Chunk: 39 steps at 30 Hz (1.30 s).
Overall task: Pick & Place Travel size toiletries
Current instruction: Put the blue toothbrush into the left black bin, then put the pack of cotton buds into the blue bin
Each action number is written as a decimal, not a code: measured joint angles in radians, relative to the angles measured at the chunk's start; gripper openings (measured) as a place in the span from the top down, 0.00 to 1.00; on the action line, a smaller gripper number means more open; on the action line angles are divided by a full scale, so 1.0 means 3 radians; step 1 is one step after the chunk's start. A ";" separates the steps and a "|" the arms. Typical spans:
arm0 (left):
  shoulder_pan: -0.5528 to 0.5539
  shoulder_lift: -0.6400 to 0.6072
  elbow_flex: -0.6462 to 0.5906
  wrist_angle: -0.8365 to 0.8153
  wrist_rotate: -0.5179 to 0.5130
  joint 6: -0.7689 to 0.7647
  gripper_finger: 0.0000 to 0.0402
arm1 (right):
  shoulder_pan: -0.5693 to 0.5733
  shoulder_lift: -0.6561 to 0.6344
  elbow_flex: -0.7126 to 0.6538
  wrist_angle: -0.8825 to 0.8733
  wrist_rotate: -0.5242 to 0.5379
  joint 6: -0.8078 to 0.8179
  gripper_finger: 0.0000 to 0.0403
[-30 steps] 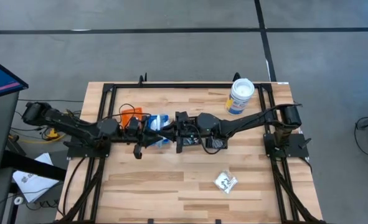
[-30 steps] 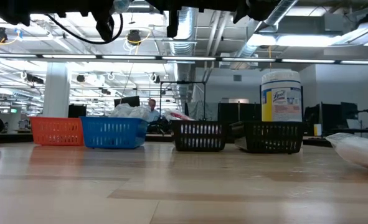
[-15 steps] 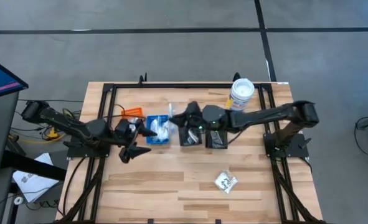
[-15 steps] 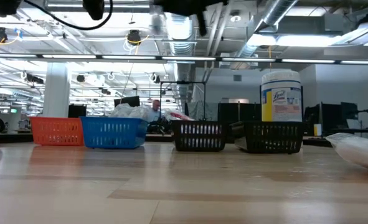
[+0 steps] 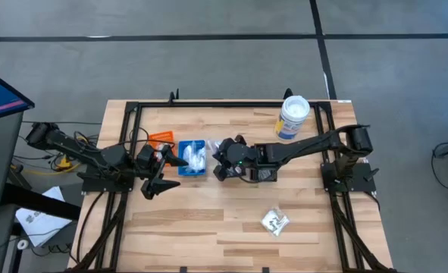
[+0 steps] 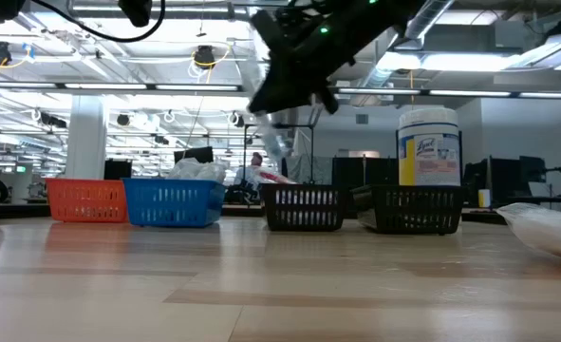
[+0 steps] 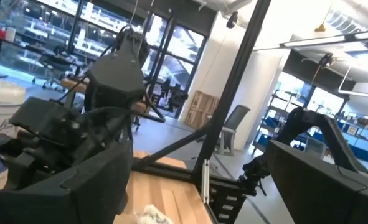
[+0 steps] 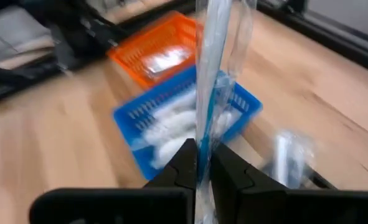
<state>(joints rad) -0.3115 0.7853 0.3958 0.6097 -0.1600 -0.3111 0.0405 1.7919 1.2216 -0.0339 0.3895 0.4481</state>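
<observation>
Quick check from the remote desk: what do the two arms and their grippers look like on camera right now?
Both arms are dark, nearly black, jointed links on black frame mounts at the table's sides. The left gripper has two flat, dark fingers, broad in its wrist view. The right gripper has narrower dark fingertips. Black cables trail from the left arm's base, and a small green light glows on the right arm.

Along the far edge of the wooden table [image 6: 280,285] stand four small baskets in a row: an orange one [image 6: 86,200], a blue one [image 6: 175,203] heaped with white packets [image 6: 196,171], and two black ones [image 6: 304,208] [image 6: 418,210]. A white tub [image 6: 429,147] with a blue label rises behind the last basket. A dark arm [image 6: 308,52] hangs above the middle, holding a slim clear-wrapped stick [image 6: 272,142]. A white packet [image 6: 546,228] lies at the right edge.
</observation>
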 joint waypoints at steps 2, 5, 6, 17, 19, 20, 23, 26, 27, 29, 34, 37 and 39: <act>-0.0009 0.0002 -0.0002 -0.0003 -0.0002 -0.0006 0.10 | -0.0015 0.0075 0.0013 -0.0091 0.0007 0.0056 0.96; -0.0008 0.0002 -0.0001 -0.0031 -0.0003 -0.0005 0.10 | -0.0026 0.0210 0.0049 -0.0291 0.0023 0.0224 0.96; -0.0008 0.0002 -0.0001 -0.0031 -0.0003 -0.0003 0.10 | -0.0023 0.0225 0.0052 -0.0393 0.0026 0.0270 0.96; -0.0008 0.0003 -0.0001 -0.0038 -0.0019 -0.0021 0.10 | -0.0070 0.0453 0.0068 -0.0611 0.0135 0.0473 0.96; -0.0008 0.0003 -0.0001 -0.0036 -0.0018 -0.0022 0.10 | -0.0116 0.0505 0.0056 -0.0739 0.0078 0.0555 0.96; -0.0008 0.0003 -0.0001 -0.0037 -0.0018 -0.0022 0.10 | -0.0138 0.0539 0.0056 -0.0752 0.0051 0.0595 0.94; -0.0006 0.0003 -0.0001 -0.0038 -0.0017 -0.0022 0.10 | -0.0186 0.0596 0.0054 -0.0769 0.0005 0.0655 0.88; -0.0006 0.0003 -0.0001 -0.0055 -0.0017 -0.0018 0.10 | -0.0157 0.0589 0.0057 -0.0672 0.0010 0.0560 0.83; -0.0006 0.0003 -0.0001 -0.0055 -0.0015 -0.0016 0.10 | -0.0139 0.0565 0.0057 -0.0658 0.0007 0.0494 0.81; -0.0006 0.0003 -0.0001 -0.0059 -0.0015 -0.0015 0.10 | -0.0101 0.0514 0.0089 -0.0641 0.0017 0.0341 0.78; -0.0005 0.0003 -0.0001 -0.0063 -0.0014 -0.0016 0.10 | -0.0011 0.0409 0.0320 -0.0643 0.0209 0.0056 0.73; -0.0005 0.0003 -0.0001 -0.0073 -0.0013 -0.0020 0.10 | 0.0036 0.0392 0.0496 -0.0650 0.0272 -0.0047 0.69; -0.0005 0.0003 -0.0001 -0.0081 -0.0008 -0.0023 0.10 | 0.0072 0.0391 0.0634 -0.0757 0.0274 -0.0144 0.66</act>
<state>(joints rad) -0.3130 0.7860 0.3954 0.5854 -0.1624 -0.3180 0.0623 1.9091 1.4118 -0.2609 0.4716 0.4049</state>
